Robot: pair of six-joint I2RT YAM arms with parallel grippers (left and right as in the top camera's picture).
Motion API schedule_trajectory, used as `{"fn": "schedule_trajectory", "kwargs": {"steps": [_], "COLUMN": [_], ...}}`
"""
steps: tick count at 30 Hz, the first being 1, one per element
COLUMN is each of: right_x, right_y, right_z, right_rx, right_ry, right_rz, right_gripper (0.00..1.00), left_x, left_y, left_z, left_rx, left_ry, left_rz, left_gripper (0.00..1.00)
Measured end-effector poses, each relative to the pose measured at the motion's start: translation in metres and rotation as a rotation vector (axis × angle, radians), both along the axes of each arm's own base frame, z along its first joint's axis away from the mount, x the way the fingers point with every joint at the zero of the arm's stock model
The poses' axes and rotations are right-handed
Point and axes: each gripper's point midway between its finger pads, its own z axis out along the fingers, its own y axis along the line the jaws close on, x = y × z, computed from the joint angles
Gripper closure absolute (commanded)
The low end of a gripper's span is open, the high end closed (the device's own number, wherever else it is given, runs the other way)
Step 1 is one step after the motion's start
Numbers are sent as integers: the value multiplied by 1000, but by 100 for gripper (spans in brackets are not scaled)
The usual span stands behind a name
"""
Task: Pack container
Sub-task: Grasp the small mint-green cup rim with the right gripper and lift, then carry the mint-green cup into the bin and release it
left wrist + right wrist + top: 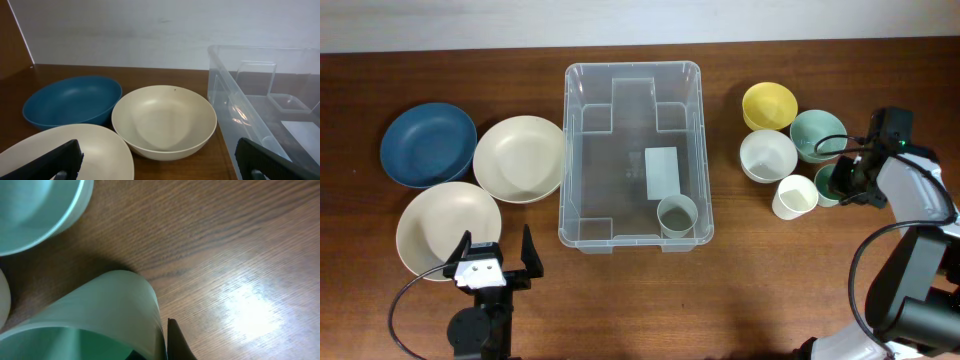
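At table centre: container (620, 150) upright, white label (663, 172) on base, 1 grey cup (677, 215) in its near-right corner. Left of it: blue bowl (428, 143), far cream bowl (520, 158), near cream bowl (435, 230). Left gripper (497, 245) near-left of container, fingers apart, empty. Right gripper (842, 182) at dark green cup (827, 183), well right of container; clamped on its rim.

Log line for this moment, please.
container: one cup inside | left claw: open, empty, by cream bowl | right claw: at green cup, gripping its rim
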Motion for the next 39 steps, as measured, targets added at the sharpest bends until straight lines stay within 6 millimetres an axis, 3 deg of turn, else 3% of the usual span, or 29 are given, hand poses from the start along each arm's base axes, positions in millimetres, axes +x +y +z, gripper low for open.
{"fn": "schedule_trajectory", "kwargs": {"steps": [4,9,14,20,26,32,39], "right_x": [12,34,45,60,64,44,12], "right_y": [-6,-12,7,74,168,243,290], "right_z": [30,96,141,164,190,192,183], "right_rx": [-26,-68,-25,36,66,97,118], "right_ry": [-49,-189,-289,-313,-332,-291,-210], "right_rz": [-2,1,80,294,574,785,941], "right_gripper": [96,96,96,96,96,96,96], "left_x": [0,0,0,0,0,0,0], "left_y": [0,0,0,0,0,0,0], "left_z": [0,0,0,0,0,0,0], "left_rx": [0,0,0,0,0,0,0], "left_ry": [0,0,0,0,0,0,0], "left_rz": [0,0,0,0,0,0,0], "left_gripper": [0,0,0,0,0,0,0]}}
